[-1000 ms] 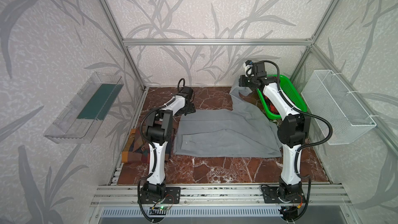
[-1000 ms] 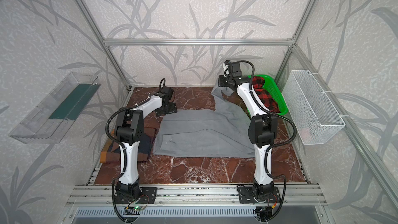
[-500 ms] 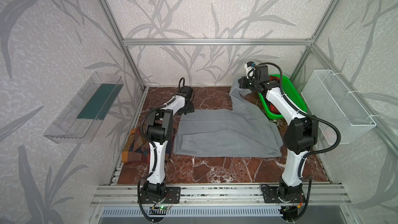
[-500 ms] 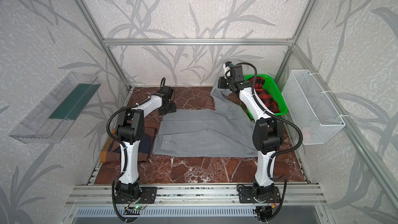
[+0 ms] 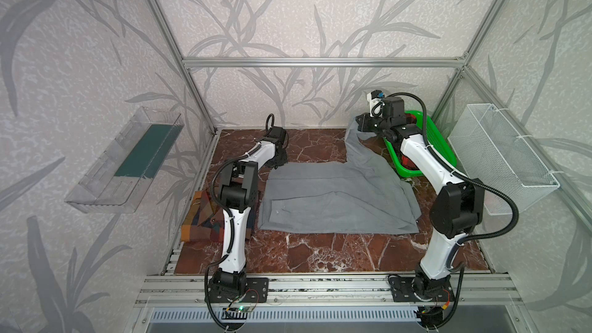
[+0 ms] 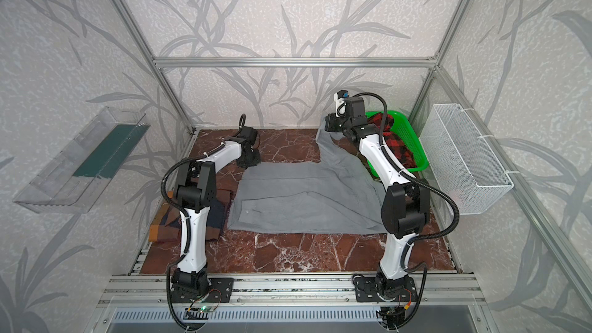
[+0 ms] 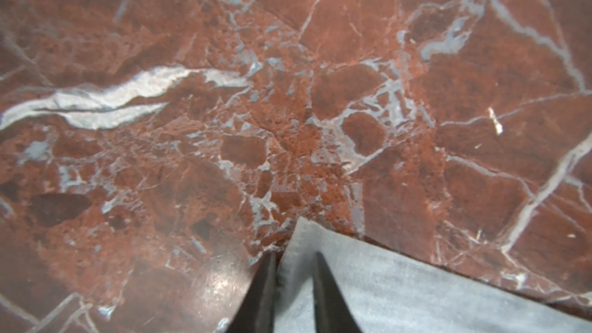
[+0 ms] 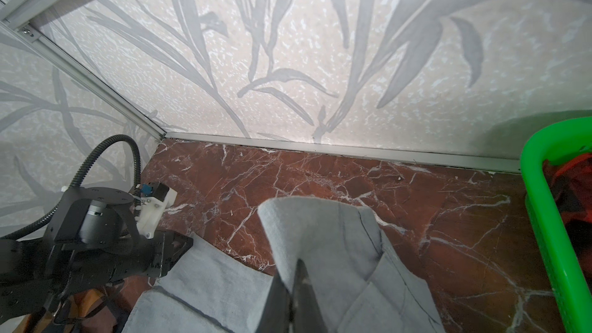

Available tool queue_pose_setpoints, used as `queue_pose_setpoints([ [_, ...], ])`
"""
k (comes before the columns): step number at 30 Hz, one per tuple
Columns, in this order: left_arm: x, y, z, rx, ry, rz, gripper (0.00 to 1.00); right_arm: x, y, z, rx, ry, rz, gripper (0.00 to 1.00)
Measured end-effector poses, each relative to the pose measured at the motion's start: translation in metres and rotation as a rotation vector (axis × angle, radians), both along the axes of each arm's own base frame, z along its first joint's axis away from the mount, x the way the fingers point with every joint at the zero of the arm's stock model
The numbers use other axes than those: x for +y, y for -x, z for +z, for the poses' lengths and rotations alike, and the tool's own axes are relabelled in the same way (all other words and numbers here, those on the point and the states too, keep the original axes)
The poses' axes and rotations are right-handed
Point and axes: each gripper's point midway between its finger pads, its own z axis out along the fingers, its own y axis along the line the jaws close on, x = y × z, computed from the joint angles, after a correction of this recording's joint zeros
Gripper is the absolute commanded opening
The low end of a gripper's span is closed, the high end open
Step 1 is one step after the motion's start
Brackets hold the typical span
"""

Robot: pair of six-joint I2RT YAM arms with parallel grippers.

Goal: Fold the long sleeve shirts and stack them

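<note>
Both top views, nearest first: checked shirt [image 5: 200, 219] lay folded at the near-left table [image 5: 320, 251] edge, partly behind the left arm. Just beside it the grey shirt [image 5: 320, 200] was spread flat mid-table, near hem straight, a few creases.

At its far-left corner sat the left gripper [image 5: 278, 161], low on the marble. Left wrist view: left gripper [image 7: 294, 256] jaws narrow, astride the very tip of the corner, cloth between them. It was not yet pinched, and the bite would be shallow.

Farther right, the right gripper [image 6: 328, 123] was raised off the table with the shirt's far-right end hanging from it as a slack strip. Right wrist view: right gripper [image 8: 293, 283] clamped on the grey cloth. The green basket [image 5: 439, 142] with a red-black garment sat just to the right of it.

Likely step: take both far corners and fold the far edge to the near hem. To do it well:
- seat the left pinch deeper before lifting; a tip-only bite could slip;
- check that every layer is caught;
- bring both grippers to the same height, cloth taut between them;
- carry both forward together and lay edge on edge;
- keep the right strip clear of the basket rim.
</note>
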Motion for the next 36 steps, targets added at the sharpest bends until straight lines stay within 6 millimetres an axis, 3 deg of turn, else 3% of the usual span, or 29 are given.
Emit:
queue_pose_setpoints([
  [4, 0.0, -0.001, 0.0, -0.002, 0.004, 0.0, 0.0, -0.002, 0.007, 0.006, -0.011, -0.006, -0.002, 0.0],
  [9, 0.001, 0.0, 0.002, -0.014, 0.006, 0.003, 0.0, -0.004, 0.014, 0.013, -0.025, -0.012, -0.007, 0.0],
  [15, 0.006, 0.025, 0.011, -0.039, 0.015, 0.005, 0.0, -0.012, 0.034, 0.018, -0.036, -0.018, -0.024, 0.0],
  [23, 0.005, 0.048, 0.052, -0.256, 0.1, 0.019, 0.0, -0.024, 0.07, 0.032, -0.067, -0.027, -0.05, 0.0],
  [32, 0.002, 0.07, 0.058, -0.402, 0.131, 0.008, 0.0, -0.04, 0.12, 0.036, -0.092, -0.031, -0.081, 0.0],
  [36, -0.004, 0.082, 0.07, -0.483, 0.131, -0.005, 0.0, -0.046, 0.139, 0.031, -0.089, -0.034, -0.095, 0.0],
])
